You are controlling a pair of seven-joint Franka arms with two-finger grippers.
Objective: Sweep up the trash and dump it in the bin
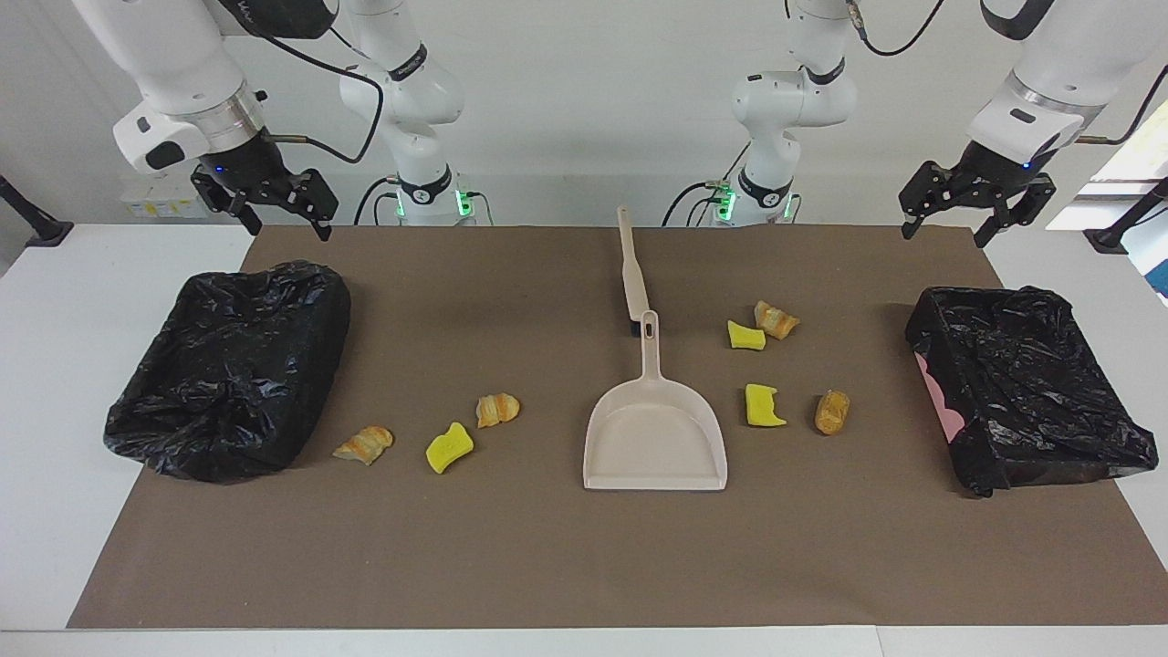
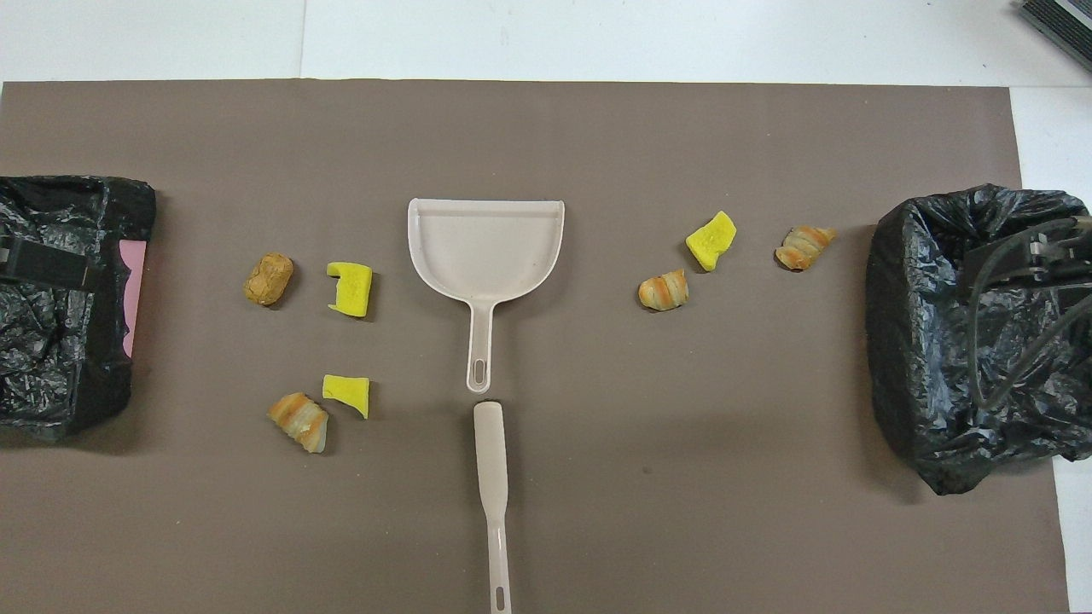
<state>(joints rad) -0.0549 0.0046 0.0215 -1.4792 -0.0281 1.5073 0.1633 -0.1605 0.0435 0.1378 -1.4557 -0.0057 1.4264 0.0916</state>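
Observation:
Seven scraps of trash lie on the brown mat. A pastry lump, a yellow chunk and a pastry lump lie toward the right arm's end. Two yellow chunks, a pastry lump and a brown lump lie toward the left arm's end. A beige dustpan lies mid-table. A beige brush lies nearer to the robots, in line with the pan's handle. My right gripper and left gripper hang open and empty, raised high over the bins at their own ends of the mat.
A bin lined with a black bag stands at the right arm's end. A second black-lined bin, showing a pink side, stands at the left arm's end. White table surrounds the mat.

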